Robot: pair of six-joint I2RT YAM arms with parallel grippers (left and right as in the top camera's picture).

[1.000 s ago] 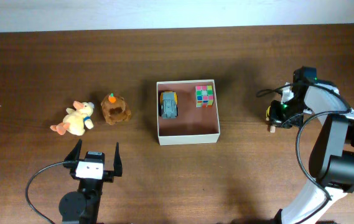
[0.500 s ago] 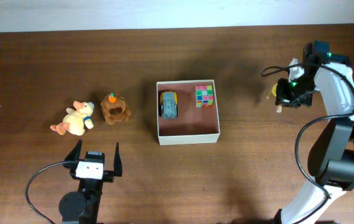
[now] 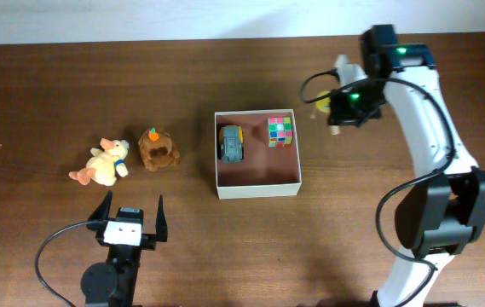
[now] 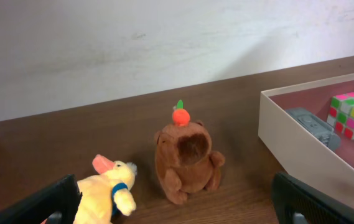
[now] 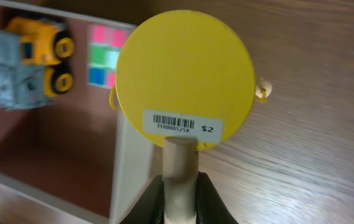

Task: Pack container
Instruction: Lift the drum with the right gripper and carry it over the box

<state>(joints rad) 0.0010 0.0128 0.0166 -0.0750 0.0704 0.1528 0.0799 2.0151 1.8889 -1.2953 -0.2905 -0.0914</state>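
The container, a shallow cream-walled box, sits mid-table with a grey-and-yellow toy truck and a colour cube inside. My right gripper hovers just beyond the box's right wall, shut on the wooden handle of a yellow disc toy. In the right wrist view, the yellow disc with a barcode sticker overlaps the box wall, its handle pinched in the right gripper. My left gripper stands open near the front edge, with nothing between its fingers. A plush duck and a brown plush lie before it.
In the left wrist view, the duck and the brown plush with an orange top sit on the dark wood. The container wall is to their right. A pale wall runs behind the table.
My right arm has lifted the yellow disc toy from the table's right side and carried it back and left, up to the container's right wall. The left arm has not moved.
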